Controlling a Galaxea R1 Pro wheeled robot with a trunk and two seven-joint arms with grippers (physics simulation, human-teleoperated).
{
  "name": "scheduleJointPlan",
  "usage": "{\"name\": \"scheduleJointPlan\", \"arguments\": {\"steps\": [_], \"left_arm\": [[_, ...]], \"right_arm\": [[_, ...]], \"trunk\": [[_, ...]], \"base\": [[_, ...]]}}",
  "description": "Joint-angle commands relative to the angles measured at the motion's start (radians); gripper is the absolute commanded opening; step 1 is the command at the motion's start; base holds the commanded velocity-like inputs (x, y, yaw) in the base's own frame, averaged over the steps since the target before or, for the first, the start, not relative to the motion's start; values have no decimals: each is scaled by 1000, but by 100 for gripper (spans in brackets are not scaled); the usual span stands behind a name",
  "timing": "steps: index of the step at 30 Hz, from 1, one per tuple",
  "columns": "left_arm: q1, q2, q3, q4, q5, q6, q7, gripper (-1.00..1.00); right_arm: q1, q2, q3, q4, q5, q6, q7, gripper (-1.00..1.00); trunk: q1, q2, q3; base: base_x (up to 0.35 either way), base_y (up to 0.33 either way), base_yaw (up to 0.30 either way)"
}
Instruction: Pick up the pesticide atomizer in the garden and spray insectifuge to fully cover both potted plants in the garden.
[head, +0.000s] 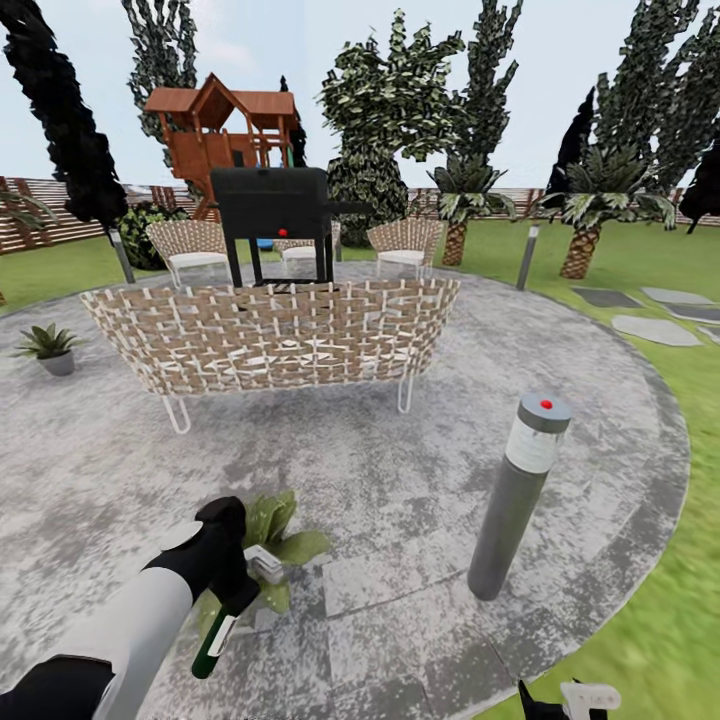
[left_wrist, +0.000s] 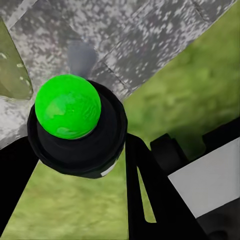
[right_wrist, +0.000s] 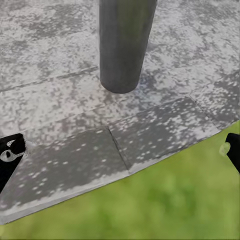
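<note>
My left gripper (head: 238, 583) is shut on the pesticide atomizer (head: 221, 628), a slim dark green bottle with a white label that hangs tilted below the hand. In the left wrist view the atomizer (left_wrist: 75, 135) shows end-on with a bright green round cap, black fingers (left_wrist: 145, 195) on either side. Right behind the hand sits one potted plant (head: 281, 528), its pot mostly hidden. The other potted plant (head: 48, 346) stands in a grey pot at the patio's far left. My right gripper (head: 563, 699) (right_wrist: 120, 150) is open low over the patio edge, nothing between its fingers.
A grey bollard lamp (head: 514, 492) (right_wrist: 123, 45) stands on the paving to the right, close to my right gripper. A wicker sofa (head: 270, 335) crosses the patio ahead, with a black grill (head: 272, 205) and wicker chairs behind it. Lawn (head: 660, 620) borders the patio on the right.
</note>
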Motion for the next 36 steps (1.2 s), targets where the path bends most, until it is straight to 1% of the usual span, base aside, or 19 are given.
{"name": "scheduleJointPlan", "arguments": {"steps": [1, 3, 7, 9, 12, 16, 18, 25, 28, 36], "left_arm": [[-1, 0, -5, -2, -8, 7, -11, -100], [-5, -3, -5, -3, -7, 8, -11, -100], [-71, -5, -4, 11, -3, 12, -17, -100], [-104, -18, -7, 18, -3, 13, -18, -100], [-128, -38, -8, 43, -3, 14, -18, -100], [-132, -49, -9, 61, -3, 14, -19, -100], [-122, -47, -14, 61, -3, 14, -19, -100], [-114, -40, -13, 62, -3, 11, -19, -100], [-114, -43, -14, 61, -3, 12, -19, -100], [-122, -47, -12, 61, -3, 12, -19, -100]], "right_arm": [[-1, 0, -8, 0, 1, -3, 9, 100], [-1, 0, -8, 0, 1, -3, 9, 100], [-1, 0, -8, 0, 1, -3, 9, 100], [-1, 0, -8, 0, 1, -3, 9, 100], [-1, 0, -8, 0, 1, -3, 10, 100], [-1, 4, -7, 0, 1, -3, 11, 100], [-1, 3, -8, 0, 1, -3, 10, 100], [-1, 3, -7, 1, 1, -3, 11, 100], [-1, 3, -7, 0, 1, -3, 10, 100], [-1, 3, -8, 0, 1, -3, 10, 100]], "trunk": [[0, 0, -1], [0, 0, 0], [0, 0, 0], [0, 0, 0], [0, 0, 0], [0, 0, 0], [0, 0, 0], [0, 0, 0], [0, 0, 0], [0, 0, 0]], "base": [[3, -3, 272], [1, -1, 152], [0, 0, 21], [0, 0, 3], [0, 0, 0], [0, 0, 0], [0, 0, 0], [0, 0, 0], [11, 0, 0], [166, 0, 0]]}}
